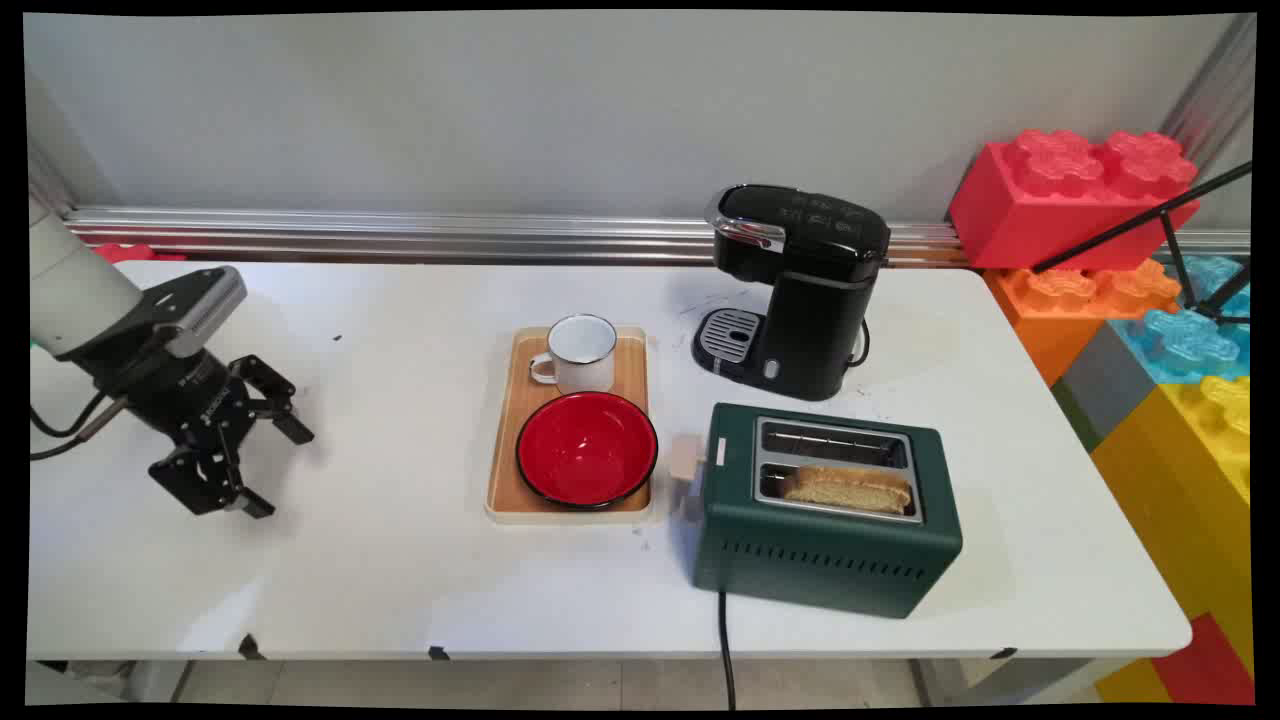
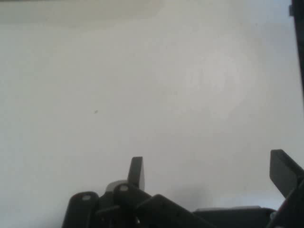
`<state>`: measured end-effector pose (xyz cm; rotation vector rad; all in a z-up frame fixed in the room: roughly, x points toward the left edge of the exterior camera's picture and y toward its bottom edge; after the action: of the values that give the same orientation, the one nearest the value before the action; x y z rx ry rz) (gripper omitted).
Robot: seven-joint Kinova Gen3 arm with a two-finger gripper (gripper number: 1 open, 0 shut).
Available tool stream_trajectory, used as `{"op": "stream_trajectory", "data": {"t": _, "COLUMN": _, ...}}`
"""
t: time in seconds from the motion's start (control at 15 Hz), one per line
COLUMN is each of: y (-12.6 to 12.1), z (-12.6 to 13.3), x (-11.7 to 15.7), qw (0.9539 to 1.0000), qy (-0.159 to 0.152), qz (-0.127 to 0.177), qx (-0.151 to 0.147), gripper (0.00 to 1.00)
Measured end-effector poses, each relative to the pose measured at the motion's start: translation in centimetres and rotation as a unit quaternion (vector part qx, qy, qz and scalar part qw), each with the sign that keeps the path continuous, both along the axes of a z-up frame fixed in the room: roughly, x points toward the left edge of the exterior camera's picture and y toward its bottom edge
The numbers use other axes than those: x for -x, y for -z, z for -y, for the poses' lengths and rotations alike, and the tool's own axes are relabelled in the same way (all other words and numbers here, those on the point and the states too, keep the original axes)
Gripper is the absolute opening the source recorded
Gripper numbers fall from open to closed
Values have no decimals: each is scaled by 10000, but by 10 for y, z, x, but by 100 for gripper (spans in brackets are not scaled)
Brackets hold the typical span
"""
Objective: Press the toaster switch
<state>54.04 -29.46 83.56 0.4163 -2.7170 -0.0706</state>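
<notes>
The black two-finger end effector (image 1: pixel 275 468) hangs spread apart, holding nothing, over the bare white counter (image 1: pixel 400 560); the wooden tray (image 1: pixel 520 400) sits well apart.

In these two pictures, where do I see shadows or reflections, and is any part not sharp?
Main view: soft shadows lie beside the toaster and under the gripper; the coffee maker shows a bright highlight on its lid. Hand view: the fingers look soft, and the bare table shows only faint uneven shading.
</notes>
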Motion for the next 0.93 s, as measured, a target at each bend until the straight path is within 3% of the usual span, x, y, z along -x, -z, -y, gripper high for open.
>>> {"op": "stream_trajectory", "data": {"t": 0.13, "y": 4, "z": -1, "x": -2, "qw": 9998, "qy": -70, "qz": -178, "qx": -54, "gripper": 100}}
{"op": "stream_trajectory", "data": {"t": 0.33, "y": 1, "z": 2, "x": 3, "qw": 9971, "qy": -216, "qz": -731, "qx": -87, "gripper": 100}}
{"op": "stream_trajectory", "data": {"t": 0.6, "y": -17, "z": 11, "x": 20, "qw": 9873, "qy": -47, "qz": -1587, "qx": 92, "gripper": 100}}
{"op": "stream_trajectory", "data": {"t": 0.93, "y": -41, "z": 25, "x": 38, "qw": 9746, "qy": 380, "qz": -2136, "qx": 549, "gripper": 100}}
